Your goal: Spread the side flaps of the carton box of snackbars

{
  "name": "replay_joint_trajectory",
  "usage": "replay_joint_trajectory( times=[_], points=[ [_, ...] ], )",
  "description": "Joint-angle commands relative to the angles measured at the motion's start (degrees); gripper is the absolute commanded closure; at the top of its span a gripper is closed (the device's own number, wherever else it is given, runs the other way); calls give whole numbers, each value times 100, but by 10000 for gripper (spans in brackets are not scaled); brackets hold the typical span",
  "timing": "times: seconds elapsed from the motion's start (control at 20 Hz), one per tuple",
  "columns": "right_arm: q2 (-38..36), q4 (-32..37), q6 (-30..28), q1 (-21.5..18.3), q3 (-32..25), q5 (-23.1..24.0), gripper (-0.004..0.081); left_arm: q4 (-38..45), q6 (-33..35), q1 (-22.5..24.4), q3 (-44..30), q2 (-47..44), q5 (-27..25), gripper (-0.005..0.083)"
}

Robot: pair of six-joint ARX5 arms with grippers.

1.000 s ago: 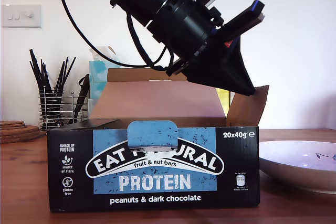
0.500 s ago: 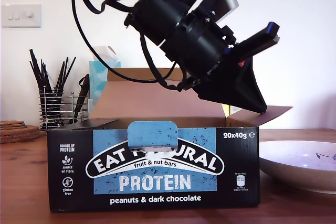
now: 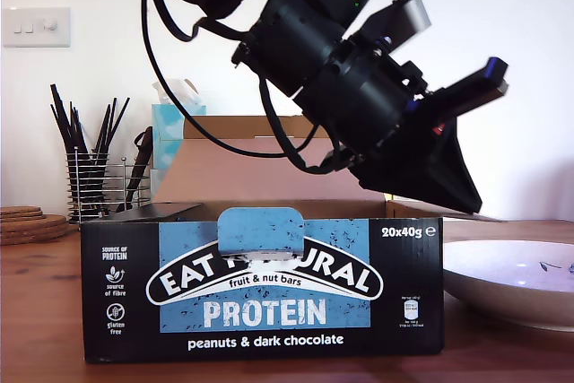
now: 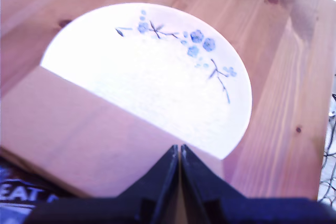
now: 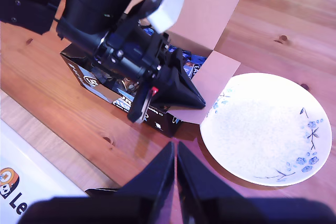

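Note:
The carton box of snackbars stands on the wooden table, black with a blue front panel. Its wide brown lid flap stands up at the back. The side flap at the exterior view's right lies folded outward, nearly level, brown side up, reaching over the plate's rim. My first gripper is shut with nothing between its fingers, and its tip sits on or just above this flap. The other side flap lies low at the exterior view's left end. My second gripper is shut and empty, high above the table.
A white plate with blue flowers sits just beside the box at the exterior view's right. A wire holder of black utensils, a light-blue tissue box and round wooden mats stand behind at the exterior view's left.
My first gripper has swung toward the exterior view's right and downward. The side flap under it went from slanting upward to lying nearly flat outward.

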Motion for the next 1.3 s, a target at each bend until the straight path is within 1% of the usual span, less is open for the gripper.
replay_joint_trajectory(
  times=[0.0,0.1,0.45,0.7,0.95,1.05,1.25],
  points=[
    [-2,17,-15,24,87,0,783,-181,-26,-46,48,221,7,793],
    [-2,17,-13,24,87,0,783,-433,-4,-55,149,286,-44,793],
    [-2,22,-13,24,87,-2,783,-916,190,-42,168,315,-140,793],
    [-2,20,-13,24,87,-2,783,-772,190,-39,289,308,-146,793],
    [-2,20,-13,24,87,-2,783,-1110,188,-31,533,-264,-166,793],
    [-2,22,-15,24,87,-2,783,-1447,188,-22,533,-540,-363,793],
    [-2,24,-22,26,87,-2,783,-2415,116,103,535,-1025,-887,793]
  ],
)
